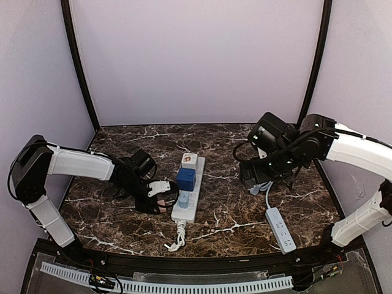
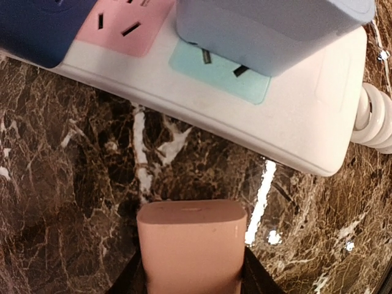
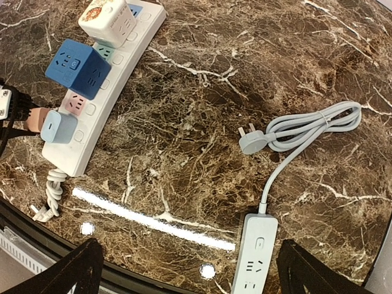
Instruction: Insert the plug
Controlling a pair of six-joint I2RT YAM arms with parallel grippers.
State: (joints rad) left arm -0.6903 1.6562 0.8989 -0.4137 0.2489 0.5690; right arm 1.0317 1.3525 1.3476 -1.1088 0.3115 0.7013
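On the strip (image 2: 294, 122) — plug (image 2: 269, 30) prongs (image 2: 241, 71), wrist-view only; left claw (image 1: 162, 198) together, right claw (image 3: 196, 275) apart

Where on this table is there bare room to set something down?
The widest bare marble lies between the white power strip and the grey power strip with its coiled cord. The far edge behind the white strip is free too. It is crowded on the white strip's left side, where the left gripper sits.

A small grey power strip (image 3: 256, 257) lies on the marble table (image 3: 202, 92), its cable (image 3: 318, 124) coiled nearby.
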